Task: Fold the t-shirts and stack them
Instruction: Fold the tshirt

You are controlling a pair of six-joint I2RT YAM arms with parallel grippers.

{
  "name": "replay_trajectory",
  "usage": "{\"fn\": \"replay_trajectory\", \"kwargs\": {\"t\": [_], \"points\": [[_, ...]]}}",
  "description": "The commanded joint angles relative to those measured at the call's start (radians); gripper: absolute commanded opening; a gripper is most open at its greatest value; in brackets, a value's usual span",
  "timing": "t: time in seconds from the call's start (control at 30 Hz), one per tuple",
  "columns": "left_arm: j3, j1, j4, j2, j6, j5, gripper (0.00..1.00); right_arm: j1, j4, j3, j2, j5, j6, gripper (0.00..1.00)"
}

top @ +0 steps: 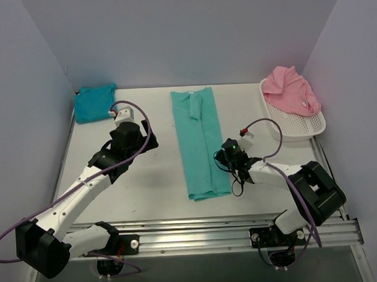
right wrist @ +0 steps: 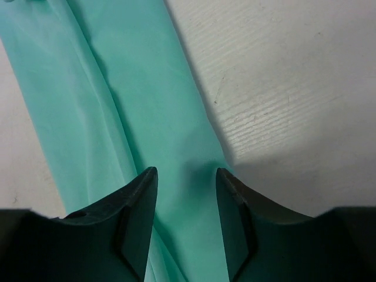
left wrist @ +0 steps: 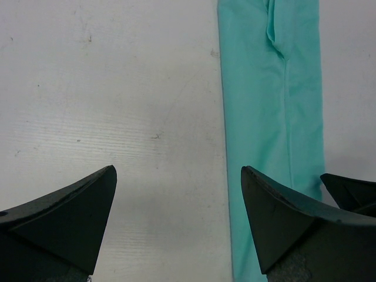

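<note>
The right pincer (right wrist: 187,173) is hovering with its fingers parted by a narrow gap, pinching nothing. The gap is sitting right over the right-hand long edge of the sea-green t-shirt (right wrist: 117,88), so cloth is showing between and to the left of the fingers and bare worktop (top: 152,173) to their right. I cannot tell whether the tips are touching the cloth. That shirt is lying in the middle of the worktop as a long narrow strip, its long axis running near to far, with a folded sleeve showing as a ridge toward its far end. The right pincer is standing over the nearer half of the strip, short of the near hem. The left pincer (left wrist: 178,170) is spread wide and holding nothing, hanging over bare worktop with the strip off to its right and clear of it, so the right arm is the closer one. Judging from this, the coming move is turning on the strip's length: a cross fold is needing a grip at the near end, which is lying nearer than where the right pincer is now. Further out, the turquoise-blue t-shirt (top: 94,102) is lying folded at the far left corner, and the pink t-shirt (top: 290,88) is lying crumpled in the white basket (top: 299,128) at the far right.
</note>
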Motion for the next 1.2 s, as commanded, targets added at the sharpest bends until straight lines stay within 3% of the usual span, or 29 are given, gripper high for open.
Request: {"fn": "replay_trajectory", "kwargs": {"t": [0.0,0.03,0.3,0.4,0.53,0.77,0.9,1.17], "points": [[0.013,-0.01,0.074,0.0,-0.023,-0.031,0.96,0.014,0.005,0.048,0.021,0.001,-0.042,0.42],[0.015,-0.011,0.075,-0.001,-0.023,-0.032,0.96,0.022,0.005,0.053,0.027,0.004,-0.042,0.5],[0.001,-0.023,0.075,-0.029,-0.033,-0.043,0.96,0.124,-0.07,0.111,-0.002,0.09,-0.042,0.53],[-0.028,-0.052,0.069,-0.056,-0.06,-0.04,0.97,0.198,-0.175,0.157,-0.04,0.204,-0.047,0.57],[-0.108,-0.164,0.087,-0.101,-0.134,-0.05,0.98,0.249,-0.335,0.19,-0.176,0.307,-0.041,0.63],[-0.272,-0.457,0.147,-0.122,-0.328,-0.123,0.98,0.267,-0.544,0.07,-0.479,0.288,0.037,0.66],[-0.367,-0.552,0.234,-0.076,-0.428,-0.153,0.98,0.27,-0.665,0.019,-0.65,0.276,0.088,0.67],[-0.461,-0.661,0.428,0.048,-0.579,-0.178,1.0,0.269,-0.61,-0.093,-0.671,0.135,0.136,0.71]]}}
